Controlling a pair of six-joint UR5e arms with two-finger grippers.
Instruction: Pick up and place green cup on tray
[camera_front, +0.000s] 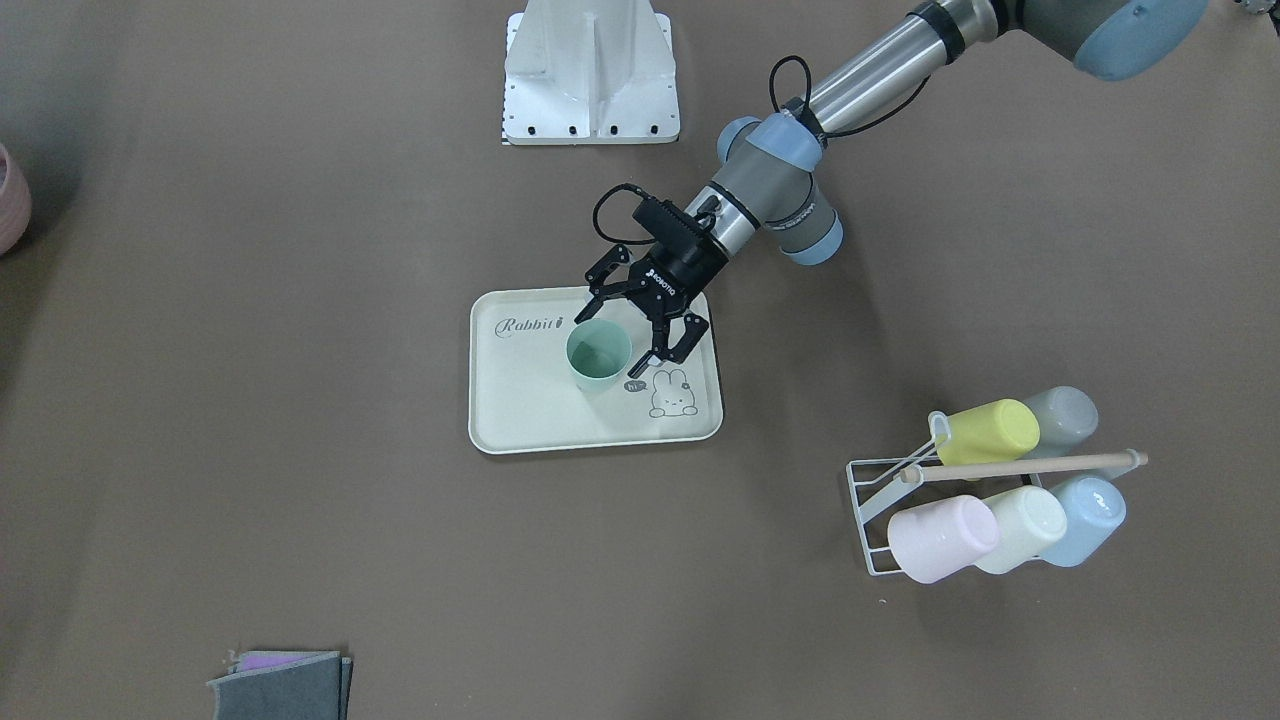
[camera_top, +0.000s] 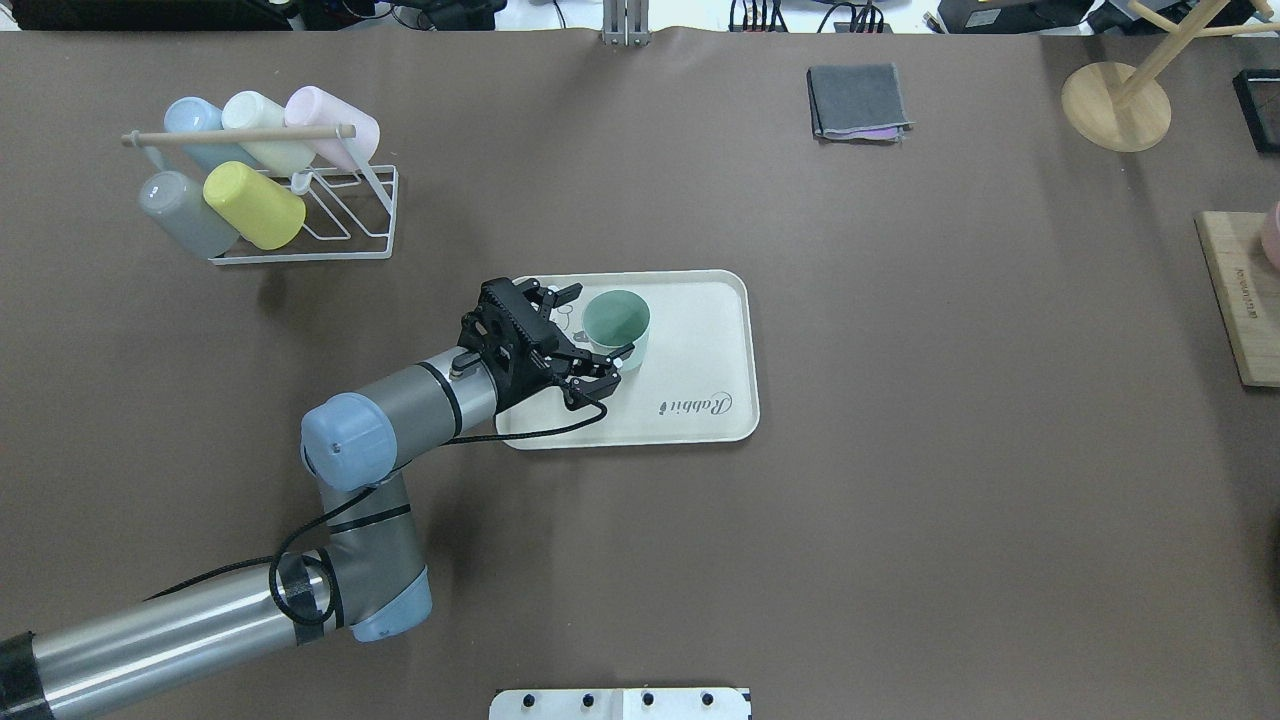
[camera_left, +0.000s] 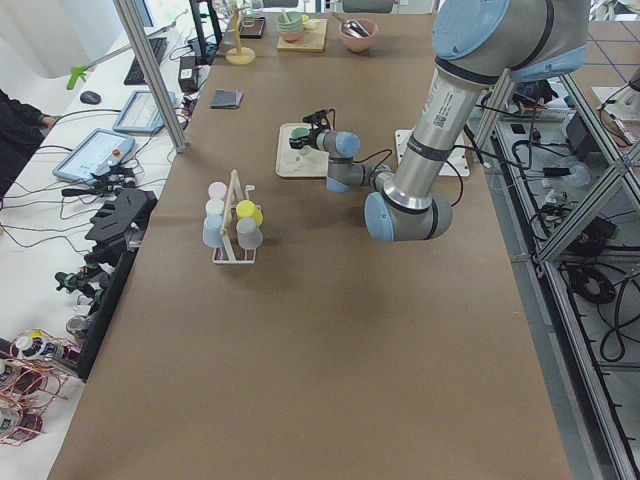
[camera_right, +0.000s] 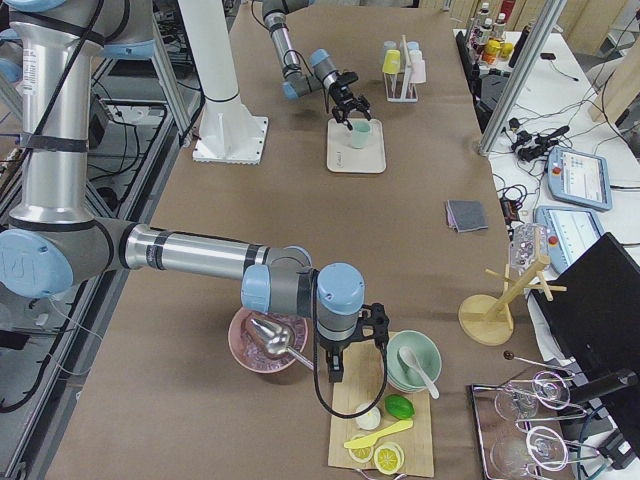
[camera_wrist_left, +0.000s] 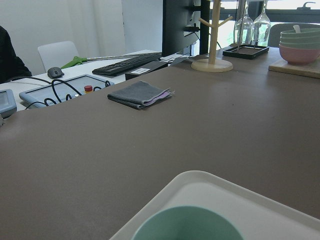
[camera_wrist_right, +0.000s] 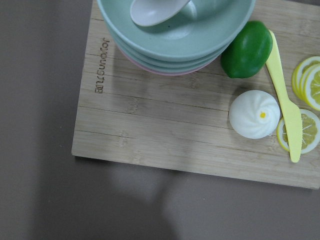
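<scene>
Item: green cup (camera_front: 598, 352), small smooth plastic tumbler, upright on tray (camera_front: 520, 405), middle of desk (camera_front: 300, 400). Judged light, stiff, slippery-walled, not fragile. Best hold: across opposite side walls, below the rim. Left end effector (camera_front: 634, 332) released, spread wide just beside it. Right end effector (camera_right: 340, 372): open, holding nothing.

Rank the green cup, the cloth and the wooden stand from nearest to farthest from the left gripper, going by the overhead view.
1. Green cup: on the tray, right by the left gripper.
2. Cloth: toward the far edge, to the right.
3. Wooden stand: far right corner.
</scene>
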